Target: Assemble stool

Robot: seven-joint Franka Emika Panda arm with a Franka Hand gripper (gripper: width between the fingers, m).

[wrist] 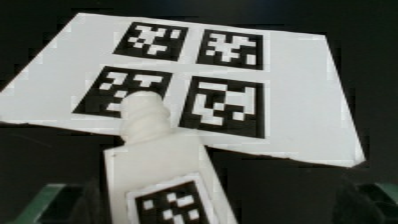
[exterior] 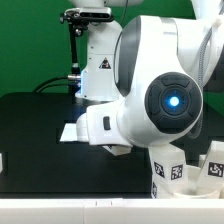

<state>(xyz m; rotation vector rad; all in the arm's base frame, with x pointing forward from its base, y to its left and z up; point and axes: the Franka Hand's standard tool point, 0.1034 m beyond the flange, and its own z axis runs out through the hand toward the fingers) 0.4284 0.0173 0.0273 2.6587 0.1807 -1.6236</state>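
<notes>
In the wrist view a white stool leg (wrist: 157,165) with a rounded peg (wrist: 143,112) and a black-and-white tag (wrist: 178,205) lies lengthwise between my gripper (wrist: 214,214) fingers. The peg points toward the marker board (wrist: 71,80). The dark fingertips (wrist: 64,204) sit wide apart at the frame's corners. There is a clear gap beside the leg, so the gripper is open. In the exterior view the arm's white body (exterior: 150,90) hides the gripper and most of this leg. Other tagged white stool parts (exterior: 172,172) stand at the exterior view's lower right.
The marker board (exterior: 72,131) lies on the black table (exterior: 35,115) behind the arm. A second tagged white piece (exterior: 213,165) stands at the far right edge. A small white object (exterior: 2,160) shows at the exterior view's left edge. The robot base (exterior: 100,60) rises at the back.
</notes>
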